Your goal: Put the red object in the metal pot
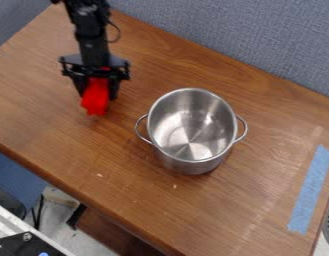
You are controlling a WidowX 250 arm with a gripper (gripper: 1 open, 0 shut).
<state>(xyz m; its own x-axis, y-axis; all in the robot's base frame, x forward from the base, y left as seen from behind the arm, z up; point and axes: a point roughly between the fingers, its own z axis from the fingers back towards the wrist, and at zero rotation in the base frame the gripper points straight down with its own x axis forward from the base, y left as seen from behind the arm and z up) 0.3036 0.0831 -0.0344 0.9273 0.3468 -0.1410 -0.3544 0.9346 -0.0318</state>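
The red object (96,96) is a bright red block hanging between the fingers of my gripper (96,88), which points straight down and is shut on it. The block's lower end hovers close to the wooden table (73,140), left of the metal pot (192,129). That pot is a shiny round steel vessel with two small side handles, standing upright and empty near the table's middle. A short gap separates the block from the pot's left handle (141,124).
A strip of blue tape (310,186) lies on the table's right side. The table's front edge runs diagonally at lower left, with floor and cables below. A grey-blue wall stands behind.
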